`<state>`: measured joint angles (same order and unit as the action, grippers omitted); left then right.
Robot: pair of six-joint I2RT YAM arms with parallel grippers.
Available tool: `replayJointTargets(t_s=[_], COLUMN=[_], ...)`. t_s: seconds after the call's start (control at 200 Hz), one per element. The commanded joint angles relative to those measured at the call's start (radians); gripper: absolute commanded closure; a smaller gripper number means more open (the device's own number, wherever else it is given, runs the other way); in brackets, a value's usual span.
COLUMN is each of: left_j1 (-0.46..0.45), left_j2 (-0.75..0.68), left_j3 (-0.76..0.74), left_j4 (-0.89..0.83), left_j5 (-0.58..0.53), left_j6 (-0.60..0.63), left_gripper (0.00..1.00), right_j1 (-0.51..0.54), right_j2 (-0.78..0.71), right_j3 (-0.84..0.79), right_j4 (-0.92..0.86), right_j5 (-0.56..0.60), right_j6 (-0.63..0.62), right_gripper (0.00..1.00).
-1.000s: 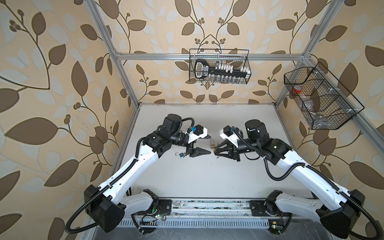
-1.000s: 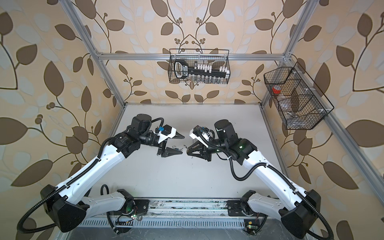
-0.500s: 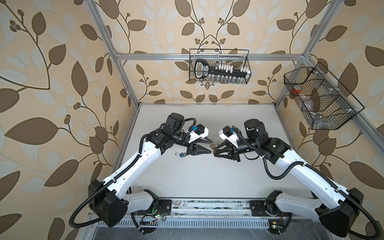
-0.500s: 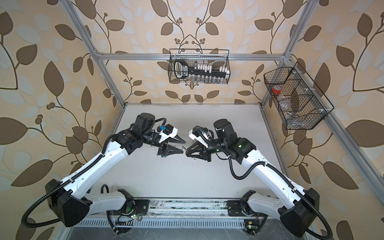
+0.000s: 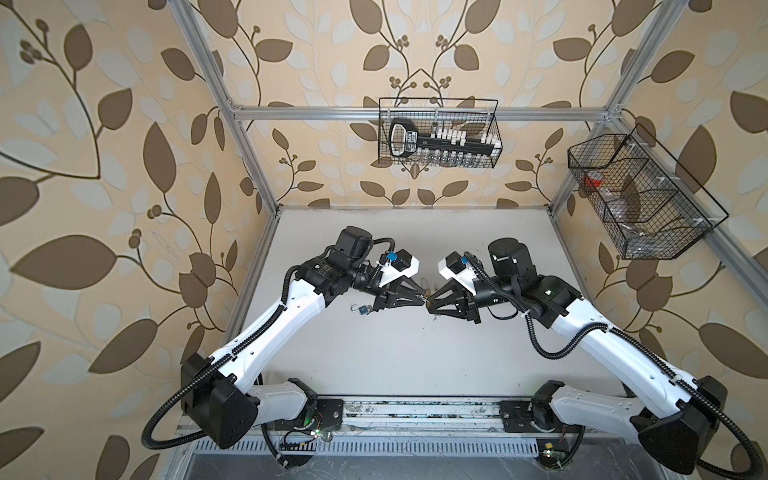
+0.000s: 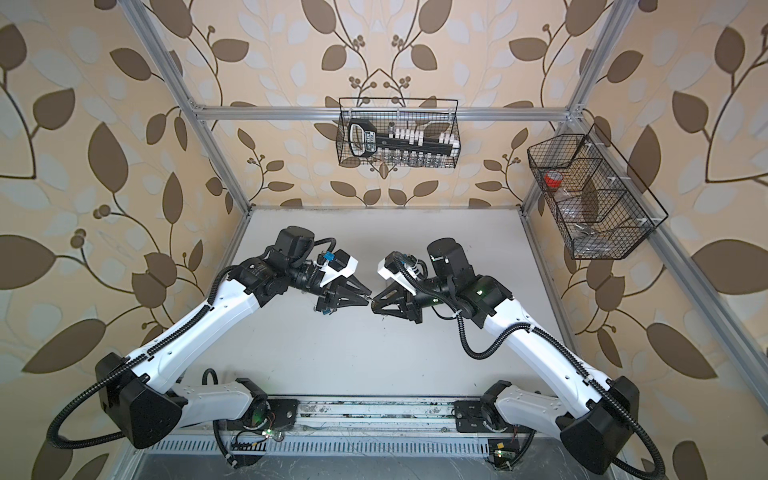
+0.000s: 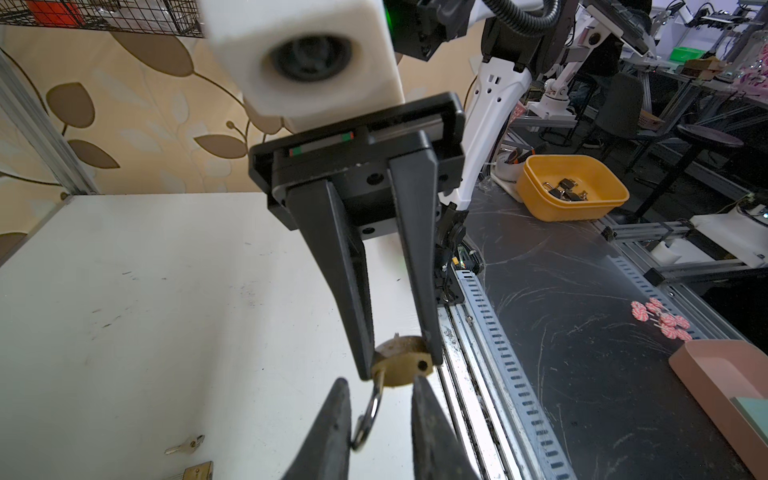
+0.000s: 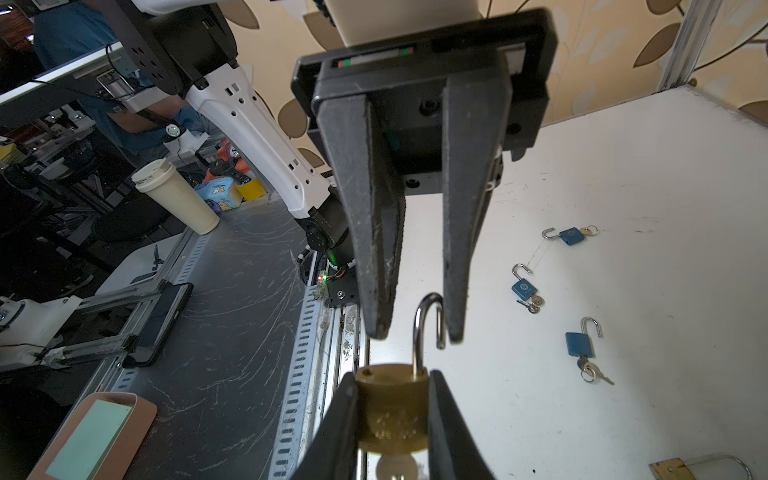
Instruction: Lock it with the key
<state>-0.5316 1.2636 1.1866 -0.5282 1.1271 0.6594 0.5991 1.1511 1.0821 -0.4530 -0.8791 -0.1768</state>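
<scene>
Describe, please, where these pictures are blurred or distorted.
In the left wrist view the near white camera housing is out of focus, while the table is sharp; in the right wrist view the brass padlock is soft and the blue padlocks crisp; in both top views all is sharp, but the frame posts splay outward.

Definitely looking at a robotics lab here, not anyone's home. Two white robot arms are sitting on a metal rail inside an aluminium frame, and the leafy wallpaper is just dressing up the cell walls. Wire baskets are hanging off that frame. Past the cell, the wrist views are showing cluttered workbenches, an orange tub holding spare padlocks, a stool, and someone in a blue top is showing up in the background.
</scene>
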Motion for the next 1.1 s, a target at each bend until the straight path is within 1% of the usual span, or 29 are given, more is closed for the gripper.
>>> replayJointTargets(t_s=[0.0,0.18,0.255,0.38,0.445,0.45,0.486,0.536,0.561,0.576,0.596,0.641,0.701,0.756,0.801,0.841,0.906,0.976,1.036,1.096], left_j1=[-0.010,-0.011,-0.010,-0.010,-0.011,-0.010,-0.011,-0.011,-0.011,-0.011,-0.011,-0.011,-0.010,-0.011,-0.011,-0.010,-0.011,-0.010,-0.011,-0.010], left_j2=[0.004,0.005,0.003,-0.003,-0.007,-0.007,-0.010,-0.014,-0.016,-0.019,-0.022,-0.033,-0.054,-0.078,-0.098,-0.117,-0.147,-0.179,-0.198,-0.208], left_j3=[0.045,0.049,0.046,0.049,0.048,0.049,0.048,0.047,0.045,0.044,0.043,0.038,0.029,0.016,0.007,0.004,-0.003,-0.021,-0.028,-0.023], left_j4=[-0.024,-0.024,-0.023,-0.008,0.031,0.036,0.075,0.127,0.153,0.169,0.191,0.240,0.295,0.336,0.359,0.365,0.383,0.428,0.456,0.471], left_j5=[0.042,0.041,0.039,0.036,0.021,0.019,0.000,-0.019,-0.028,-0.035,-0.046,-0.080,-0.135,-0.238,-0.335,-0.388,-0.435,-0.478,-0.515,-0.526], left_j6=[0.045,0.045,0.041,0.010,-0.060,-0.070,-0.138,-0.224,-0.272,-0.305,-0.346,-0.440,-0.554,-0.660,-0.753,-0.793,-0.826,-0.865,-0.895,-0.917], left_gripper=[0.78,0.90,1.00,1.00,1.00,1.00,1.00,1.00,1.00,1.00,1.00,1.00,1.00,1.00,1.00,1.00,1.00,1.00,1.00,1.00], right_j1=[-0.002,-0.003,-0.002,-0.003,-0.003,-0.003,-0.002,-0.003,-0.002,-0.003,-0.003,-0.003,-0.003,-0.008,-0.017,-0.035,-0.078,-0.144,-0.203,-0.236], right_j2=[-0.020,-0.024,-0.025,-0.034,-0.043,-0.045,-0.054,-0.072,-0.083,-0.091,-0.103,-0.131,-0.169,-0.199,-0.218,-0.229,-0.231,-0.225,-0.216,-0.207], right_j3=[0.022,0.016,0.011,0.007,0.004,0.005,0.003,-0.004,-0.011,-0.015,-0.023,-0.043,-0.063,-0.085,-0.100,-0.108,-0.119,-0.143,-0.177,-0.219], right_j4=[0.013,0.023,0.027,0.042,0.054,0.056,0.067,0.092,0.111,0.124,0.144,0.193,0.244,0.290,0.331,0.361,0.416,0.501,0.640,0.806], right_j5=[-0.007,-0.003,0.008,0.029,0.047,0.050,0.072,0.111,0.134,0.151,0.180,0.238,0.315,0.378,0.402,0.402,0.364,0.264,0.167,0.110], right_j6=[-0.012,-0.006,-0.004,0.003,0.010,0.011,0.022,0.041,0.051,0.062,0.080,0.120,0.155,0.185,0.222,0.261,0.334,0.430,0.550,0.669], right_gripper=[1.00,1.00,1.00,1.00,1.00,0.99,0.83,0.67,0.49,0.41,0.37,0.32,0.30,0.28,0.27,0.28,0.28,0.28,0.28,0.28])
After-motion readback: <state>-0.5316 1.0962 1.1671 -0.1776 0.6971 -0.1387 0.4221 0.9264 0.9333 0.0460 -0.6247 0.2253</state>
